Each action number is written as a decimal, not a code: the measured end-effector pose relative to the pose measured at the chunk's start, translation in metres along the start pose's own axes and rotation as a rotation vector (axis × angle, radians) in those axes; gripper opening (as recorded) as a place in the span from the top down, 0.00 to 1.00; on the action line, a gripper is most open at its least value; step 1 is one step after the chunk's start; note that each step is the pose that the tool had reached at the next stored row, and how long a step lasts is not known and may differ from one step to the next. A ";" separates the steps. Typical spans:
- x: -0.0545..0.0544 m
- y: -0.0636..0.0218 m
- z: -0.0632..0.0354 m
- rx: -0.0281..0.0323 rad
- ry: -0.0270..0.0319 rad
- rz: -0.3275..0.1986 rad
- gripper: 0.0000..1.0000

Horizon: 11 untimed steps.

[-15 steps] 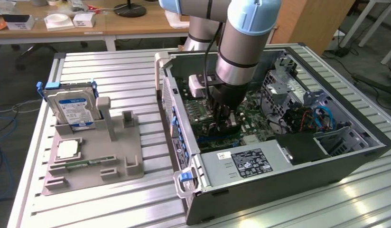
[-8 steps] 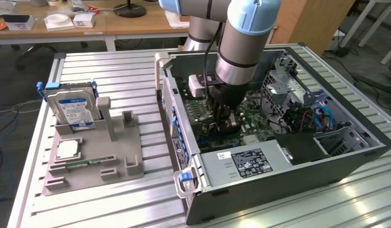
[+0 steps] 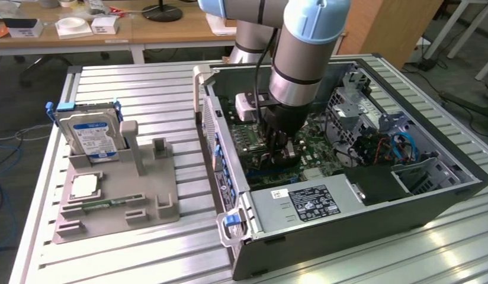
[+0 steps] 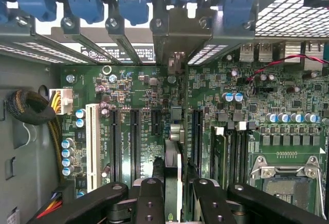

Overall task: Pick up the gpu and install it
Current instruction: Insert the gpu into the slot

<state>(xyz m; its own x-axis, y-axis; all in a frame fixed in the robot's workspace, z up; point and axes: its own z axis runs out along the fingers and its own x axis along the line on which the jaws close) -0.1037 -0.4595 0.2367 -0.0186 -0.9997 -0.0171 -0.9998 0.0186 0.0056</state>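
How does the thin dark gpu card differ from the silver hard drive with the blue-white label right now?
The thin dark gpu card sits edge-on between the tool's fingers inside the open black computer case, over the green motherboard. The thick silver hard drive stands outside the case in the grey holder, untouched. The card is slim, the drive thick. Both stand on edge.
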 end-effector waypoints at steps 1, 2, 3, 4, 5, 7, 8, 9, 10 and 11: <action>0.000 0.0001 0.0005 0.0000 0.0001 0.000 0.73; 0.000 0.0002 0.0013 0.0003 -0.0002 0.000 0.73; 0.000 0.0004 0.0028 0.0009 -0.0010 0.000 0.73; 0.000 0.0007 0.0041 0.0002 -0.0004 0.000 0.73; 0.000 0.0009 0.0056 -0.0004 0.0005 0.000 0.73; 0.000 0.0010 0.0066 -0.0004 0.0004 0.000 0.73; 0.000 0.0010 0.0068 -0.0001 0.0001 0.000 0.73; 0.000 0.0010 0.0069 0.0000 -0.0001 0.000 0.73; 0.000 0.0010 0.0069 0.0001 -0.0003 0.000 0.73; 0.000 0.0010 0.0070 0.0001 -0.0004 0.000 0.73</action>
<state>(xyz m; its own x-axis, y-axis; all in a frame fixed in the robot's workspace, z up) -0.1047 -0.4594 0.2297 -0.0188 -0.9997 -0.0174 -0.9998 0.0187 0.0055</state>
